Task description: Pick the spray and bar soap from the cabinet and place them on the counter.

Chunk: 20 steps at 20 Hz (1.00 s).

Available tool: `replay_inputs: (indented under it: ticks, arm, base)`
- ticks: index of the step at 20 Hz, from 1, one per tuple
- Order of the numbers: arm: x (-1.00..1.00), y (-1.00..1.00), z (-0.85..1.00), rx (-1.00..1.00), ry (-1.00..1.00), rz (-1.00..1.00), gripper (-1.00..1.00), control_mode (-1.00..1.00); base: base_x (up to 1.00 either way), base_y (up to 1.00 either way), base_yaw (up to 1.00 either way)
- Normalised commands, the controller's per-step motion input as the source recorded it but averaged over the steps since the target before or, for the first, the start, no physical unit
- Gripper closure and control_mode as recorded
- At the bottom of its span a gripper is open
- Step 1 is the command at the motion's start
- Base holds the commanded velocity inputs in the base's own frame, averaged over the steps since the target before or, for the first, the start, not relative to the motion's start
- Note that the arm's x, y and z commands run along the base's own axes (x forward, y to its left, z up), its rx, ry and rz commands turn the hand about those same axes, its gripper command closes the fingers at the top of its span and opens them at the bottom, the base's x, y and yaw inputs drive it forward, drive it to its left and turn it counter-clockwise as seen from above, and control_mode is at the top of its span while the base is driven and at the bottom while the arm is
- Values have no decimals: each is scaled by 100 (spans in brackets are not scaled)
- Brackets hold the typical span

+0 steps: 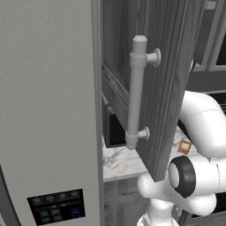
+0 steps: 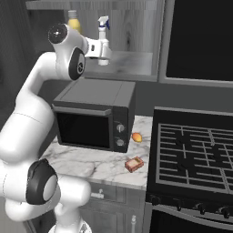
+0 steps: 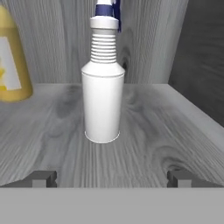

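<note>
1. The claw (image 3: 112,179) is spread wide and grips nothing; its tips flank the spray (image 3: 102,94) from short of it, lined up so the bottle can pass between them.
2. The spray stands upright on the cabinet (image 1: 170,88) shelf, a yellow bottle (image 3: 11,65) to its left and well apart, leaving room for the fingers.
3. The cabinet door hangs open, its handle (image 1: 136,90) facing out, giving the arm access.
4. The soap (image 2: 134,164) already lies on the desk (image 2: 86,161), in front of the microwave (image 2: 95,116), beside the stove (image 2: 195,150).
5. Judged: soap done, spray next.
</note>
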Motion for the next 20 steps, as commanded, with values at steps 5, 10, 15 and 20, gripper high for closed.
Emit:
replay_inputs:
  ticks: [5, 10, 15, 20]
  arm:
    - [26, 0, 0, 0, 1, -2, -100, -100]
    - [25, 0, 0, 0, 0, 0, -100, -100]
    - [29, 1, -2, 0, 0, 0, -100, -100]
    - [25, 1, -6, 0, -3, -1, -100, -100]
  base:
    - [0, 0, 0]
    - [0, 0, 0]
    - [0, 0, 0]
    - [0, 0, 0]
